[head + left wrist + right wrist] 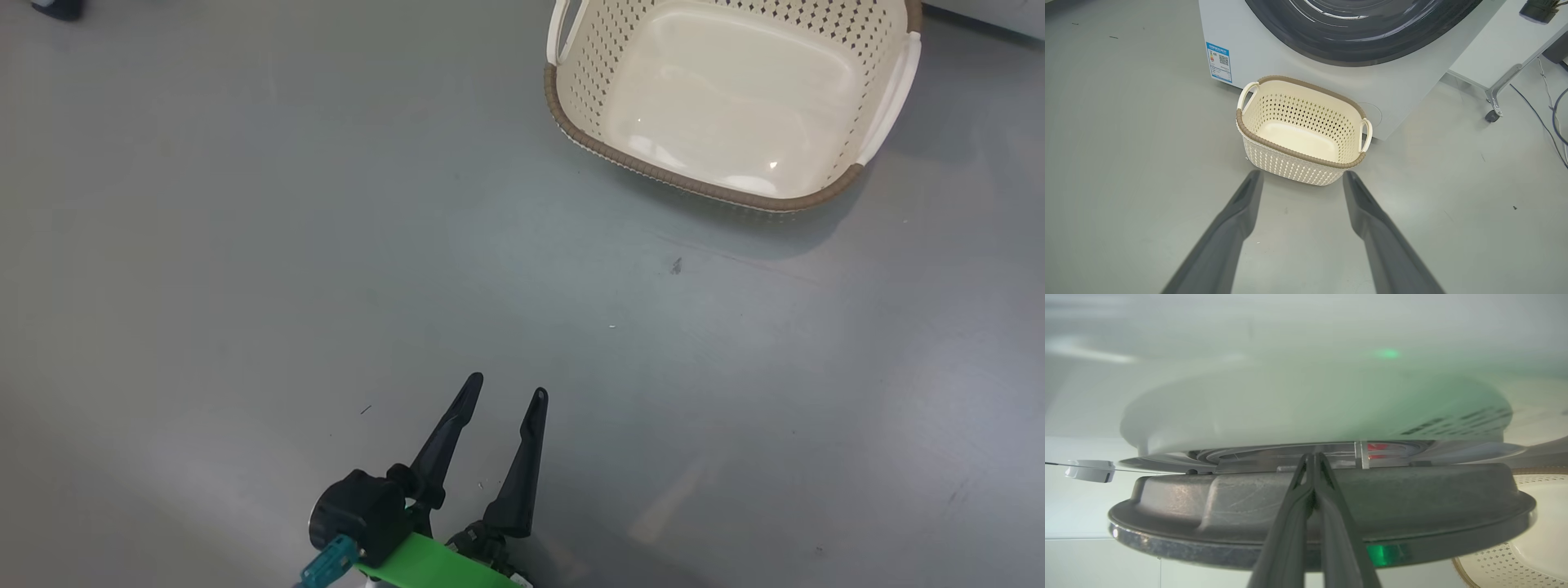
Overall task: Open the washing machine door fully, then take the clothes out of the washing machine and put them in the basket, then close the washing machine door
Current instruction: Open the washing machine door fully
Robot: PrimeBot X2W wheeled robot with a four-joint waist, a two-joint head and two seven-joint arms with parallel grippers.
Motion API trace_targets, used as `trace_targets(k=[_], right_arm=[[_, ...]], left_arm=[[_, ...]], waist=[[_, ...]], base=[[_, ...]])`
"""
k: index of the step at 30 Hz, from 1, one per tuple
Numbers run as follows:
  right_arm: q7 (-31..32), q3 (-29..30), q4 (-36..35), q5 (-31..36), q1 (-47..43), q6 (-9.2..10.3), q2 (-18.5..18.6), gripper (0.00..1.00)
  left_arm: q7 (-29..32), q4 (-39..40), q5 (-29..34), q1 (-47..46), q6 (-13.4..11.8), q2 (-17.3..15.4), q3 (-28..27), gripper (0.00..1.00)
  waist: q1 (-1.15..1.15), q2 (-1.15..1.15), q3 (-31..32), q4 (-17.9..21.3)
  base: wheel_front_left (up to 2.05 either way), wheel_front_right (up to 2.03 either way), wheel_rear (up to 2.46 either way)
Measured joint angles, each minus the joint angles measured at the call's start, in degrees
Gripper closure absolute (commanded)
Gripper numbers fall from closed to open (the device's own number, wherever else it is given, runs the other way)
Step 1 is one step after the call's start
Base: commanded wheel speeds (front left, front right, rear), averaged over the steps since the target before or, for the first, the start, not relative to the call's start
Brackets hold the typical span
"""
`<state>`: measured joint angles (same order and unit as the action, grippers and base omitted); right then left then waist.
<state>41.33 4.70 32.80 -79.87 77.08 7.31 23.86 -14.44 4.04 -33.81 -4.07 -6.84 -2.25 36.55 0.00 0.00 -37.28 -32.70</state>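
Well, start to the left of the basket: the blue sticker on the washing machine carries a QR code and small print too fine to read. Your left gripper hangs over the floor short of the basket, its fingers spread wide and empty. Directly behind and above the basket sits the washing machine door, seemingly a crack ajar. Your right gripper has its fingers pressed flat together, holding nothing, with the tips at the seam between door and machine front (whether they touch it I cannot tell). Expect the door to be stiff, weighty with glass and slick on its glossy rim, so hook behind the free edge rather than pinch. The clothes show as a red sliver through that gap. They should be light and limp, so gather a bunched fold. Dark lettering near the door is blurred beyond reading.
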Motion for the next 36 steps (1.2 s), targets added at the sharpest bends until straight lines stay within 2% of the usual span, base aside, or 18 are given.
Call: trace_targets(k=[17, 36], right_arm=[[5.2, -0.2, 2.9, -1.7, -0.2, 0.01, 0.7, 1.0], [6.5, -1.0, 3.2, -1.9, -6.1, 0.0, -1.9, 1.0]], left_arm=[[0.0, -1.0, -0.2, -0.3, 0.0, 0.0, 0.2, 0.0], [0.0, -2.4, -0.1, -0.6, 0.0, 0.0, -1.3, 0.0]], waist=[[0.0, 0.0, 2.3, 0.0], [0.0, 0.0, 6.1, 1.4]], base=[[0.0, 0.0, 0.0], [0.0, 0.0, 0.0]])
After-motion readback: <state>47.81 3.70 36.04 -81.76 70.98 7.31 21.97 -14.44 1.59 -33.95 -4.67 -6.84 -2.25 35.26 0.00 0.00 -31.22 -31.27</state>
